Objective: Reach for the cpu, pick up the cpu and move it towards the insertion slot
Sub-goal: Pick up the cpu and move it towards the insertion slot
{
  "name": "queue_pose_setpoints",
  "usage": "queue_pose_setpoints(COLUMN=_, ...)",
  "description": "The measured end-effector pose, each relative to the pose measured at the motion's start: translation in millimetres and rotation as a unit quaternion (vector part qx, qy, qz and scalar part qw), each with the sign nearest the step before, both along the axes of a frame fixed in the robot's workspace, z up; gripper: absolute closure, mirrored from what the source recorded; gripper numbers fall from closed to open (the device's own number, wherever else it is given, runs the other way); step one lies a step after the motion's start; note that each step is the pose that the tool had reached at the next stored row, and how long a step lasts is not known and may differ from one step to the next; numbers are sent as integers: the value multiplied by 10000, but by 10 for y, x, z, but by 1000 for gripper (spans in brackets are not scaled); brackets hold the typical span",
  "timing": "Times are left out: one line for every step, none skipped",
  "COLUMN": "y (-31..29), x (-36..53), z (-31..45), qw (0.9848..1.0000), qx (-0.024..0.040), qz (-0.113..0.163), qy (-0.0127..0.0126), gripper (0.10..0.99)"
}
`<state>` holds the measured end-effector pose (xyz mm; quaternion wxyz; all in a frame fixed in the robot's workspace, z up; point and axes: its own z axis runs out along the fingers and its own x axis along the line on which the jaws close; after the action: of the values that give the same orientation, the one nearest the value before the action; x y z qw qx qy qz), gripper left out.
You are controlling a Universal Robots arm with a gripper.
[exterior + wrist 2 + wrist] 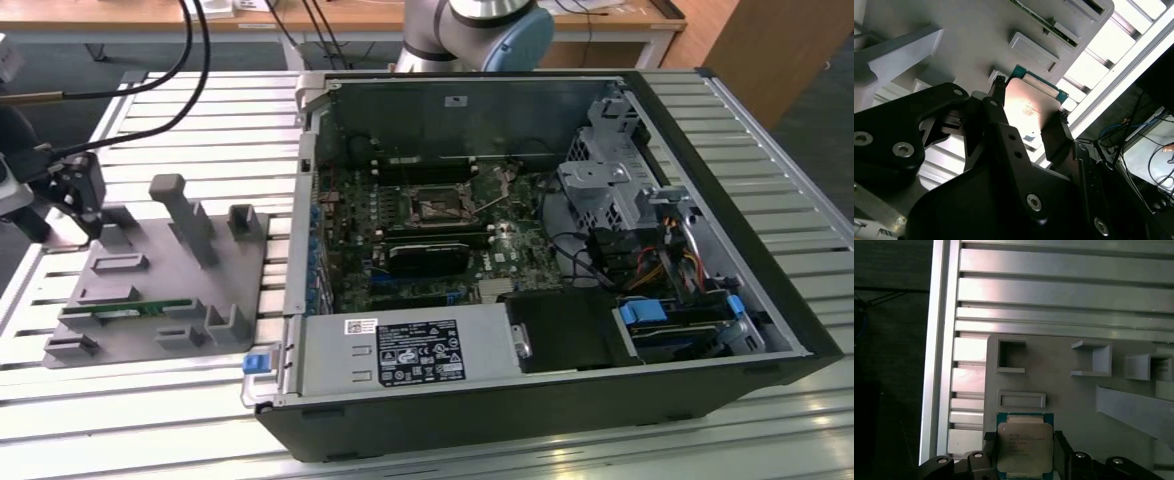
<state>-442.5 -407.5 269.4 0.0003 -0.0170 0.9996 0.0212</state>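
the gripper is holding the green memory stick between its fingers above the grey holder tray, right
Not quite. The gripper holds the cpu, the square silver-topped chip, not the memory stick. Both wrist views show the chip between the fingers. In the exterior view the memory stick lies in the grey holder tray. The gripper is above that tray.

Robotics lab: slotted alu bench, open PC case, arm base, desks behind.

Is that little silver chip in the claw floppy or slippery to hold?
Probably stiff: the cpu looks perfectly flat while the claw pinches it by two edges. Its shiny metal top is likely slippery, so an edge grip seems wise. Being thin, it is probably light.
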Motion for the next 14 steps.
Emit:
queue_pose_setpoints(y=0, x=0, z=9, qw=10000, qx=0, qz=0, qy=0, gripper=549)
queue_pose_setpoints(y=0, x=0, z=17, qw=10000, qx=0, qz=0, qy=0, gripper=549)
queue_pose_setpoints(y=0, x=0, z=26, qw=10000, qx=0, qz=0, qy=0, gripper=549)
queue_pose_setpoints(y=0, x=0, z=34, qw=10000, qx=0, qz=0, qy=0, gripper=549)
queue_pose_setpoints(y=0, x=0, z=41, qw=10000, qx=0, qz=0, qy=0, gripper=549)
queue_pose_setpoints(y=0, x=0, z=47, qw=10000, qx=0, qz=0, qy=0, gripper=549)
queue_pose_setpoints(y=0, x=0, z=53, qw=10000, qx=0, qz=0, qy=0, gripper=549)
queue_pose_setpoints(y=0, x=0, z=58, qw=10000, qx=0, qz=0, qy=0, gripper=549)
queue_pose_setpoints(y=1, x=0, z=63, qw=10000, qx=0, qz=0, qy=-1, gripper=549)
queue_pose_setpoints(y=1, x=0, z=68, qw=10000, qx=0, qz=0, qy=0, gripper=549)
queue_pose_setpoints(y=1, x=0, z=73, qw=10000, qx=0, qz=0, qy=0, gripper=549)
queue_pose_setpoints(y=1, x=0, z=77, qw=10000, qx=0, qz=0, qy=0, gripper=549)
queue_pose_setpoints(y=2, x=0, z=81, qw=10000, qx=1, qz=0, qy=-1, gripper=549)
queue_pose_setpoints(y=2, x=0, z=89, qw=10000, qx=0, qz=0, qy=1, gripper=549)
